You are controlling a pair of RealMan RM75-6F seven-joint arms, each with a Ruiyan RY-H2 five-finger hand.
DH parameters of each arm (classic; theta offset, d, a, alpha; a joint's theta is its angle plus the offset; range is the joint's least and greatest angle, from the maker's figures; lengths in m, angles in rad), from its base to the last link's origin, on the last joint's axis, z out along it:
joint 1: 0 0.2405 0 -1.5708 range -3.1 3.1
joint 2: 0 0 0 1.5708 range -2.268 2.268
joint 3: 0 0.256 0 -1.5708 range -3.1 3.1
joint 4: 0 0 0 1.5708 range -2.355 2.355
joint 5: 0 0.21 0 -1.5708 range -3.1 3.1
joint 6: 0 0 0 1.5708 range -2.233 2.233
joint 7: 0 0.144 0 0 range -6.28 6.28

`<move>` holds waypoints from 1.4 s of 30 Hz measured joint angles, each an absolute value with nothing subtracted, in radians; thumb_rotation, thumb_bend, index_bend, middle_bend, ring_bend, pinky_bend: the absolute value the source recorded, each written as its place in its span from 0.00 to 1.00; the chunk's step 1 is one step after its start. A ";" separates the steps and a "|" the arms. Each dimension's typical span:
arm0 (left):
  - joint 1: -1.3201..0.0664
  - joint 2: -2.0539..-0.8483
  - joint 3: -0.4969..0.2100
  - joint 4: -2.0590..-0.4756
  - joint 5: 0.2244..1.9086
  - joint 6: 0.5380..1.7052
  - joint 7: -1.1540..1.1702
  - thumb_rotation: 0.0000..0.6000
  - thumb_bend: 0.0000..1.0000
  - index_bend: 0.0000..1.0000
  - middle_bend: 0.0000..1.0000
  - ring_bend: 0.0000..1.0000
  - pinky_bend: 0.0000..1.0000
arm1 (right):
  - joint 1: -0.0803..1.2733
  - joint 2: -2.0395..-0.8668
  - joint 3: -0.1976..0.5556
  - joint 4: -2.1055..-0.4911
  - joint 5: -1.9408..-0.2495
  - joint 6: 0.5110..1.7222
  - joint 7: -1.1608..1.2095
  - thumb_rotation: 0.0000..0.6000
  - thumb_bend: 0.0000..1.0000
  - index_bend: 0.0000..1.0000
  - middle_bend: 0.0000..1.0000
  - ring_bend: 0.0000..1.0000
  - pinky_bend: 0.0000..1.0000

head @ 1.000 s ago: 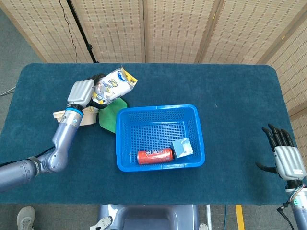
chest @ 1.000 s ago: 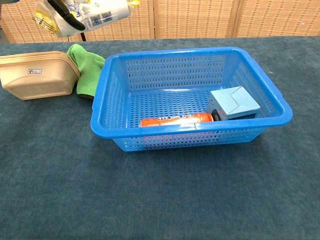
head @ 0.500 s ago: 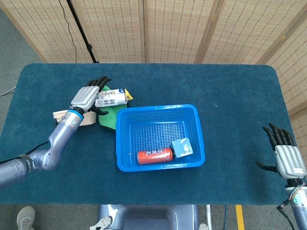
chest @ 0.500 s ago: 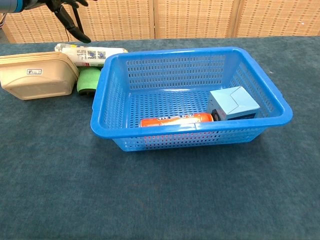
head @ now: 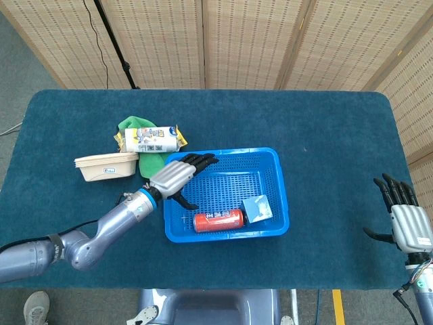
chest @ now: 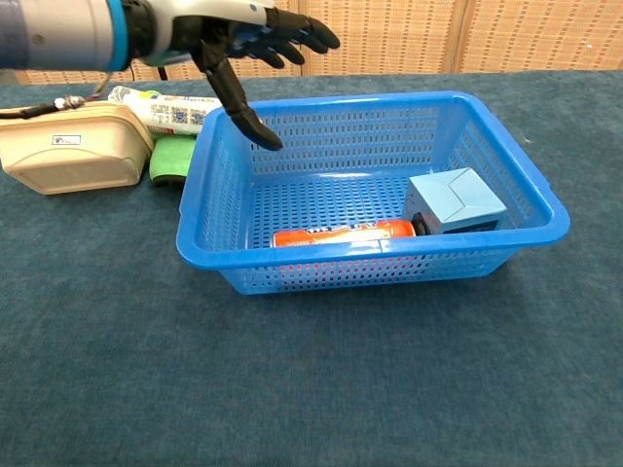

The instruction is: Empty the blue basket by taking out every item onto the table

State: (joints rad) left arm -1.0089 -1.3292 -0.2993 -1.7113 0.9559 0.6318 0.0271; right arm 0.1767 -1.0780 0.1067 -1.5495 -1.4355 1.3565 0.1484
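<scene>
Table (head: 325, 122): dark blue cloth top, fills most of the head view.

Blue basket (head: 278, 177) (chest: 526, 190): sits just below frame centre in the head view. Two items inside, both along its lower edge: red can (head: 218, 220) (chest: 343, 234) lying on its side, and a light blue box (head: 258, 208) (chest: 454, 201) just right of it, the two touching or very nearly so.

Left hand (head: 174, 178) (chest: 234, 39): fingers spread and extended, holding nothing, over the basket's left rim.

Beige container (head: 105, 166) (chest: 68, 146): on the table, left of the basket.

Green cloth (head: 150, 160) (chest: 173, 159): between container and basket, partly under a white snack packet (head: 151, 139) (chest: 165, 110).

Right hand (head: 407, 220): lower right corner of the head view, fingers apart, empty, well apart from the basket.
</scene>
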 measured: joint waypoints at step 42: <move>-1.324 -1.866 -0.308 -1.343 0.536 0.800 0.225 1.00 0.40 0.45 0.32 0.31 0.37 | 0.174 -1.060 0.116 -1.529 -1.419 1.347 0.209 1.00 0.00 0.00 0.00 0.00 0.00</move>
